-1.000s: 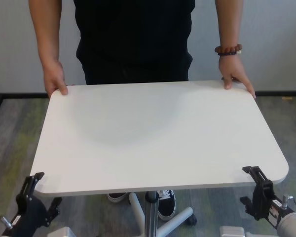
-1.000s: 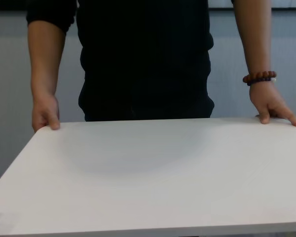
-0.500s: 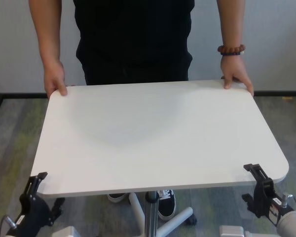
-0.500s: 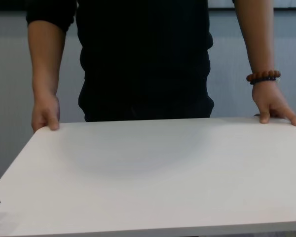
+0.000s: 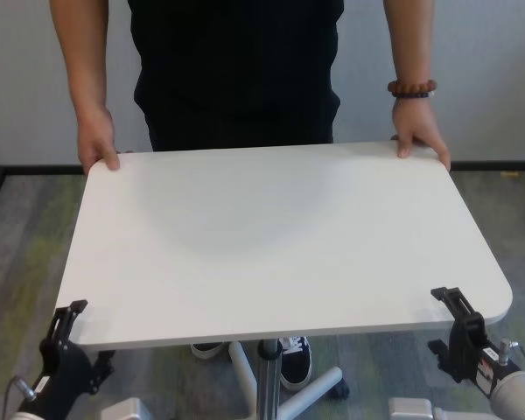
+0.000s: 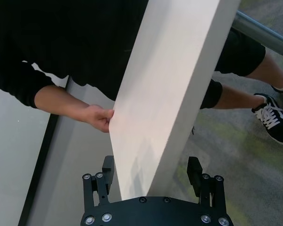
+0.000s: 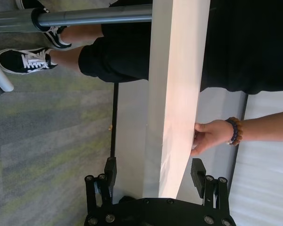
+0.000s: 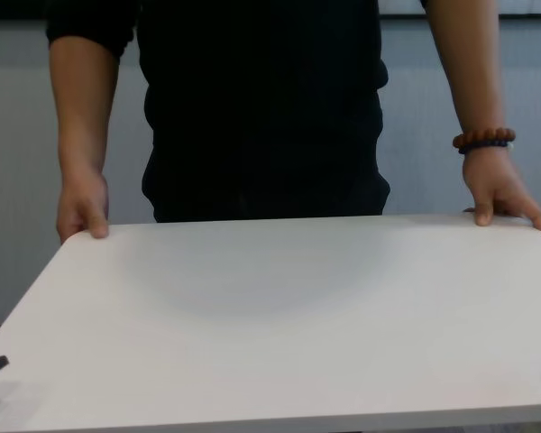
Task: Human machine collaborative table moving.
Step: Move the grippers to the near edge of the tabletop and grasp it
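White table (image 5: 280, 236) stands between robot and person (image 5: 236, 70), who grips both far corners. Left gripper (image 6: 153, 172) and right gripper (image 7: 153, 174) sit at the near corners, jaws spread wide, straddling the tabletop edge with gaps either side, not clamped on it.

Bare white table (image 5: 280, 236) top – open passage, human (image 5: 236, 70) blocking far edge, pedestal pole (image 5: 265, 381) beneath
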{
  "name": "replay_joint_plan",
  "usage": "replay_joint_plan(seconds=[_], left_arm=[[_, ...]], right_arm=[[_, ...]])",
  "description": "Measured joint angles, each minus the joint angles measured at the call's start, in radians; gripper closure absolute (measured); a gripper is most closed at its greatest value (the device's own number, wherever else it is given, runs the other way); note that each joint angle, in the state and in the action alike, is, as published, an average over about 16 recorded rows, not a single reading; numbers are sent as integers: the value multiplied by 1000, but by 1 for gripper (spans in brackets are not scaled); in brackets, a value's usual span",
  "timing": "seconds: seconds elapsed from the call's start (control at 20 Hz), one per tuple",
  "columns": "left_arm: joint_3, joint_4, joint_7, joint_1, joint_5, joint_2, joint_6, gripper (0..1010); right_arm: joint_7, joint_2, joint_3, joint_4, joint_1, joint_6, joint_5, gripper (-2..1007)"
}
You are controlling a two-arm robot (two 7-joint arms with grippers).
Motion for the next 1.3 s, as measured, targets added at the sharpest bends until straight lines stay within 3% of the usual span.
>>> replay_joint_plan(seconds=[0.65,1.3], left_arm=[[0,48,18,-38,57,-53,-1,6],[-25,61,24,-43,90,-82,-6,6]], right_arm=[[0,-20,14,10,-4,-16,-38,5],[12,-47,21,27,2,-19,-94,5]])
